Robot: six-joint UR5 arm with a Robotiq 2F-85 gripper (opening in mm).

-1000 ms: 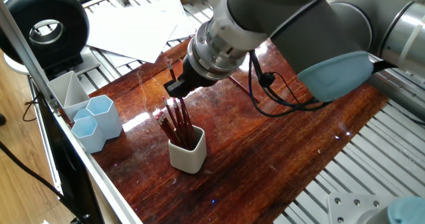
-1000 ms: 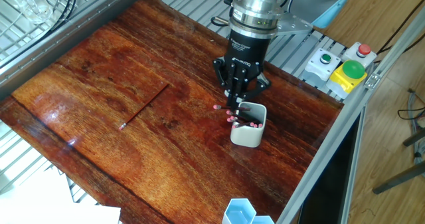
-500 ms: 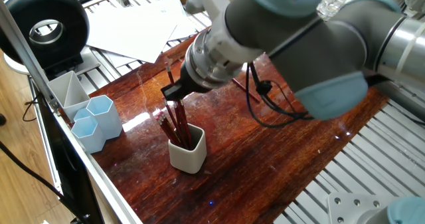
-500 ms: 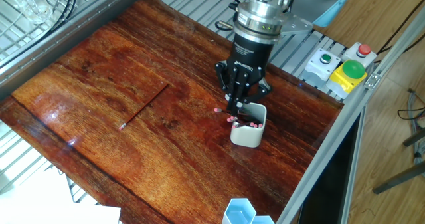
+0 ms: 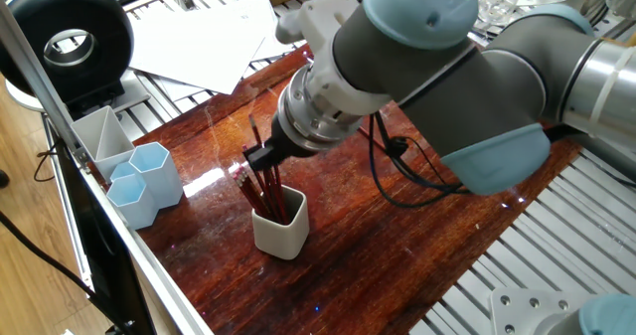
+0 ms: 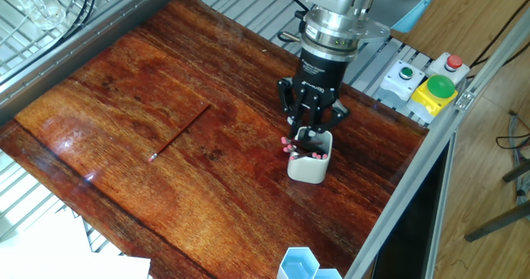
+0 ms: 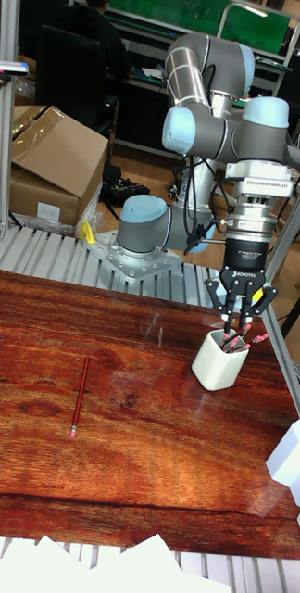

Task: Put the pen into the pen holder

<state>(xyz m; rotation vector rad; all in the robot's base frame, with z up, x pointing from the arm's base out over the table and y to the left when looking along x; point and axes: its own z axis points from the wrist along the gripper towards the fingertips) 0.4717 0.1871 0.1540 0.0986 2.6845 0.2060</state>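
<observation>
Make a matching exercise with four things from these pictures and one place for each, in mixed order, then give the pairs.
Things:
1. pen holder
2. loose pen
3. blue cups
4. green button

Places:
A. flat on the wood, alone
B. on a yellow box beside the table
C. right under the gripper
D. at the table's edge, by a grey tray

Pairs: 1-C, 2-A, 3-D, 4-B

You are looking at a glossy reddish wooden worktop (image 6: 124, 88). The pen holder (image 6: 310, 165) is standing on it. A lone pen (image 6: 180, 132) is lying well apart from it.
</observation>
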